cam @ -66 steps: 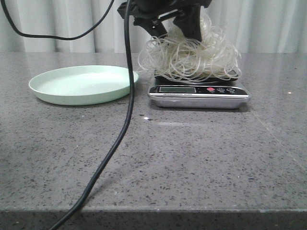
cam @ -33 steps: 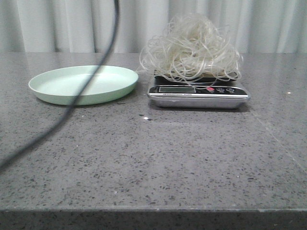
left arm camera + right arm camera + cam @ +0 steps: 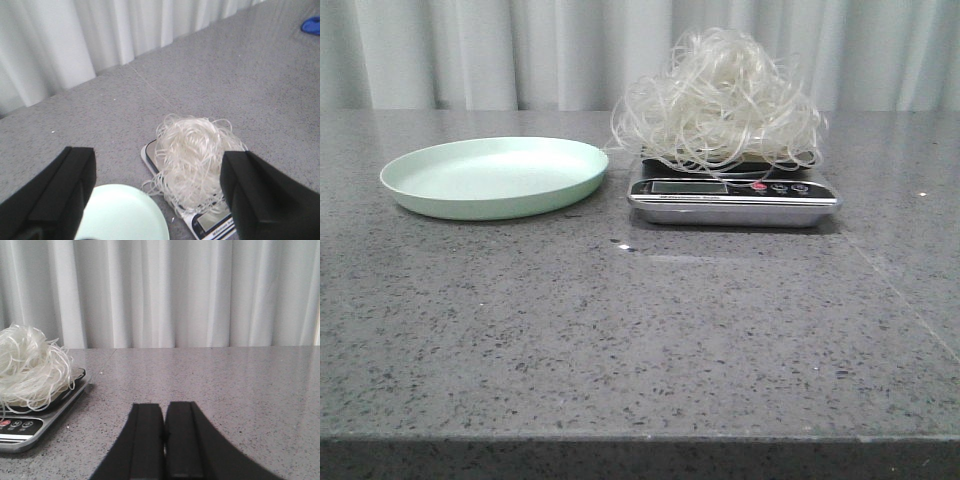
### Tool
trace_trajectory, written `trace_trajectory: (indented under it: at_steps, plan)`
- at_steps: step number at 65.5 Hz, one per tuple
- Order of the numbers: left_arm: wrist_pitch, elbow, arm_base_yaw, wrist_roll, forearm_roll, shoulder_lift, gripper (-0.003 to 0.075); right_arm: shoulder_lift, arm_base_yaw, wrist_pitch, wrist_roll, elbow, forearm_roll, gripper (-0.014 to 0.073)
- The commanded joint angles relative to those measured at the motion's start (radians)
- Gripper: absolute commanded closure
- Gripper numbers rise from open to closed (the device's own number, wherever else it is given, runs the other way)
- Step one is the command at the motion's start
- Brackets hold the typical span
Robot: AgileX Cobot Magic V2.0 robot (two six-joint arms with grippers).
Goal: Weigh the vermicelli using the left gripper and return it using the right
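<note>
The vermicelli [image 3: 718, 100], a fluffy tangle of whitish translucent strands, sits on the silver kitchen scale [image 3: 734, 199] at the back of the table. The pale green plate [image 3: 495, 176] lies empty to its left. My left gripper [image 3: 159, 187] is open and empty, high above the plate [image 3: 122, 214] and the vermicelli [image 3: 194, 162]. My right gripper [image 3: 164, 412] is shut and empty, low over the table to the right of the scale [image 3: 30, 427] and the vermicelli [image 3: 30, 367]. Neither gripper shows in the front view.
Grey speckled stone table [image 3: 640, 340] with a white curtain [image 3: 520, 50] behind. A small blue object [image 3: 311, 25] lies far off on the table in the left wrist view.
My left gripper has let go of the vermicelli on the scale, risen and left the front view. Its black cable swung out of the frame too.
</note>
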Motion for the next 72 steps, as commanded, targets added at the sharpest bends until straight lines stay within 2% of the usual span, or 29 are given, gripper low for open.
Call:
trace_trajectory:
  at_steps: [1,11,28,37,59,64,67,72]
  plan:
    - [-0.190,0.149,0.001,0.003,-0.035,-0.186,0.0154,-0.015,-0.005,-0.083,-0.001,-0.008,-0.010,0.0433]
    - [-0.266,0.401,0.001,0.003,-0.038,-0.424,0.0154,-0.015,-0.005,-0.083,-0.001,-0.008,-0.010,0.0433]
    - [-0.277,0.718,0.001,0.003,-0.038,-0.755,0.0154,-0.015,-0.005,-0.083,-0.001,-0.008,-0.010,0.0433]
    - [-0.331,0.924,0.001,0.003,-0.038,-0.961,0.0154,-0.015,-0.005,-0.083,-0.001,-0.008,-0.010,0.0433]
    - [-0.446,1.240,0.001,0.003,-0.038,-1.301,0.0161,-0.015,-0.005,-0.083,-0.001,-0.008,-0.010,0.0433]
    - [-0.471,1.250,0.001,0.003,-0.038,-1.320,0.0230,-0.015,-0.005,-0.083,-0.001,-0.008,-0.010,0.0433]
    - [-0.470,1.252,0.001,0.003,-0.038,-1.322,0.0315,-0.015,-0.005,-0.083,-0.001,-0.008,-0.010,0.0433]
    - [-0.466,1.258,0.001,0.003,-0.038,-1.322,0.0503,-0.015,-0.005,-0.083,-0.001,-0.008,-0.010,0.0433]
